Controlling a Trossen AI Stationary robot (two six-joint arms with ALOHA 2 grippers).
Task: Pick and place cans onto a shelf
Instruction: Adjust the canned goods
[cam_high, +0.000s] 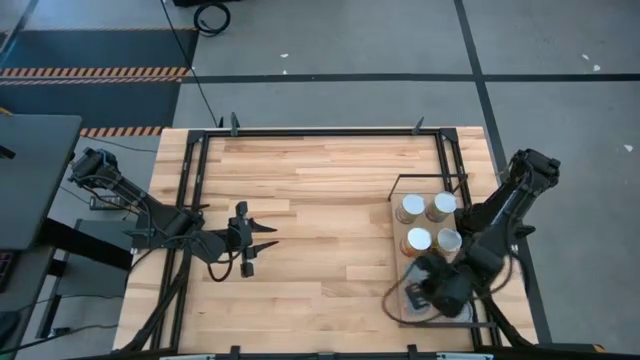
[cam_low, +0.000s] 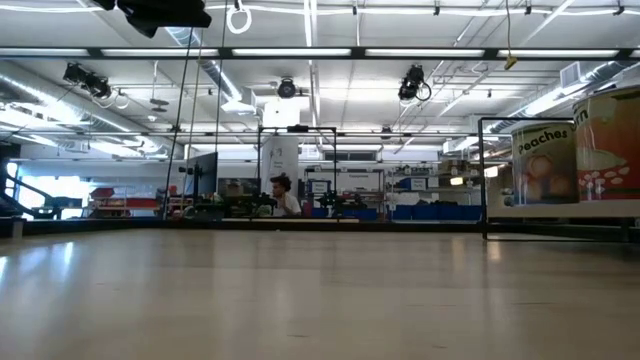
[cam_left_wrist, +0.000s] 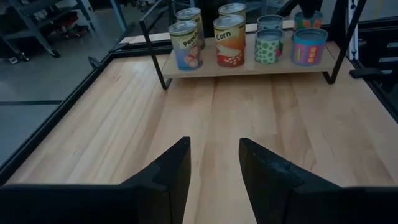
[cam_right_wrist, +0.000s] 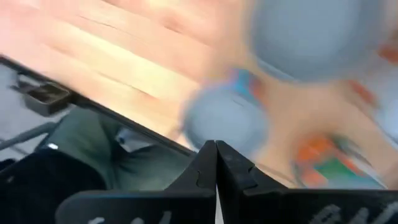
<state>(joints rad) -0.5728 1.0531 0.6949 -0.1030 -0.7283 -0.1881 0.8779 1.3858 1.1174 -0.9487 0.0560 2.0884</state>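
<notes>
1. Eight small metal cans (cam_left_wrist: 230, 42) with silvery round tops are being counted in the left wrist view, all standing upright on the shelf: one labelled with peaches, one labelled "Corn", one behind each of these, then a green-patterned one and a pink-and-blue one, again with one behind each.
2. Only four silvery can tops are being shown from above, grouped two by two at the shelf's far end; the rest of the board is being covered by the right arm.
3. One shelf (cam_high: 395, 214), a flat pale wooden board edged by thin black wire, is being seen on the right part of the plank-striped wooden counter (cam_high: 320, 180).
4. In the low view, two labelled cans are being shown at the right edge, one reading "Peaches".
5. The left pincer (cam_high: 246, 244) is being held well above the counter's left-centre, well apart from the shelf and pointed towards it; its two dark fingers (cam_left_wrist: 168, 177) are being kept parted, with nothing between them.
6. The right pincer (cam_right_wrist: 216, 163) is being held above the shelf's near end, arm bent down over it; its fingers are being pressed together, clenched on nothing.
</notes>
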